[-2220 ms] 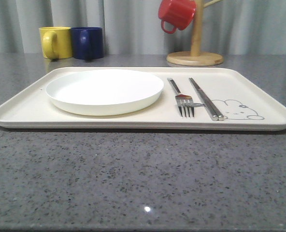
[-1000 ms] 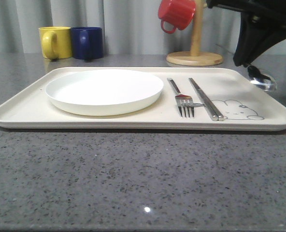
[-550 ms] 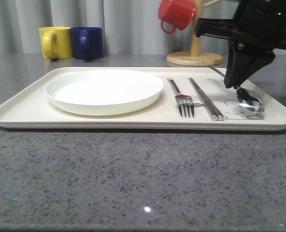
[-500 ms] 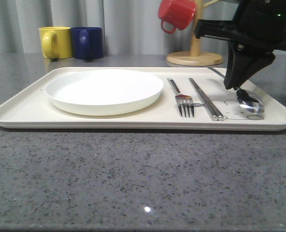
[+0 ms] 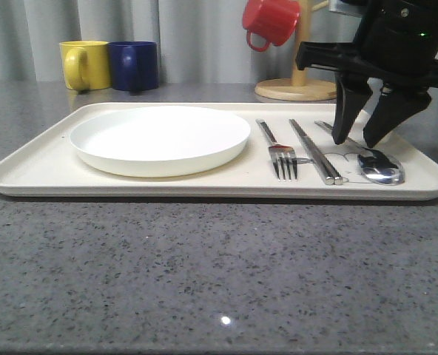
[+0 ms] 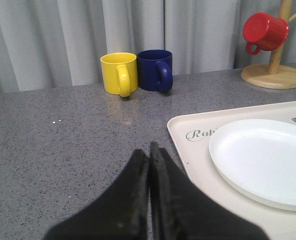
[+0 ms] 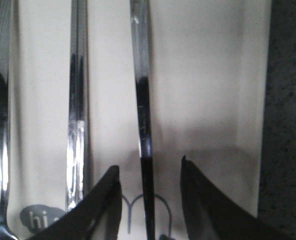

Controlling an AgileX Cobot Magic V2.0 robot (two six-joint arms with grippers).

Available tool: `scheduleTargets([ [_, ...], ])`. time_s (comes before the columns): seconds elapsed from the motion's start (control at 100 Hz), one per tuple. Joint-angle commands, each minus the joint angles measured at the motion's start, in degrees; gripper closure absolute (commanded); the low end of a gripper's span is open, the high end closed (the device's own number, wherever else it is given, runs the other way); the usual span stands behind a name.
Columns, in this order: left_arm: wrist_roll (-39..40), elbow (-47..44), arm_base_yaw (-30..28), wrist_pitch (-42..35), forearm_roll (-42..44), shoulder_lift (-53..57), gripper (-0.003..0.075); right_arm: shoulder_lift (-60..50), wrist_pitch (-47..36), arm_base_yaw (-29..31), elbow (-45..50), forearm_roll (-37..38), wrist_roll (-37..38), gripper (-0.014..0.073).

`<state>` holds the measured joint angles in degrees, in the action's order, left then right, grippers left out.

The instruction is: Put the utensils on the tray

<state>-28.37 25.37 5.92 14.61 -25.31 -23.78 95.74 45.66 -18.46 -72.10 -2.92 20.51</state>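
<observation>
four pieces lie on the tray (image 5: 41, 171), the spoon (image 5: 371, 159) just right of the chopsticks (image 5: 315, 151), right fingers (image 5: 358, 137) spread astride its handle, left fingers (image 6: 149, 165) pressed together; releasing looks done, next lift clear.

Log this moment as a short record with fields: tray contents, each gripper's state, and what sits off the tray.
tray: cream, on the grey table
on tray, left to right: plate, fork, chopsticks, spoon
right gripper: open, fingers straddling the spoon handle, spoon lying flat on the tray
left gripper: shut, empty, over the table beside the tray
off tray: yellow mug, blue mug, red mug on wooden stand
</observation>
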Motion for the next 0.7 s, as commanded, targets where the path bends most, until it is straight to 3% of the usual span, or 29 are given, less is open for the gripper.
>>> scheduleTargets([
  [0.0,0.21,1.62,-0.03,-4.46,-0.79,-0.36,0.0738,-3.57,-1.69,0.10,-1.70,0.83,-0.03,0.0271],
  [0.2,0.21,1.62,-0.03,-4.46,-0.79,-0.36,0.0738,-8.11,-2.31,1.20,-1.70,3.91,-0.03,0.0271],
  [0.46,0.21,1.62,-0.03,-4.46,-0.79,-0.36,0.0738,-16.20,-0.66,8.09,-1.49,6.20,-3.23,0.0271],
  [0.69,0.21,1.62,-0.03,-4.46,-0.79,-0.36,0.0738,-27.17,-3.27,11.07,5.53,9.32,-3.90,0.0272],
])
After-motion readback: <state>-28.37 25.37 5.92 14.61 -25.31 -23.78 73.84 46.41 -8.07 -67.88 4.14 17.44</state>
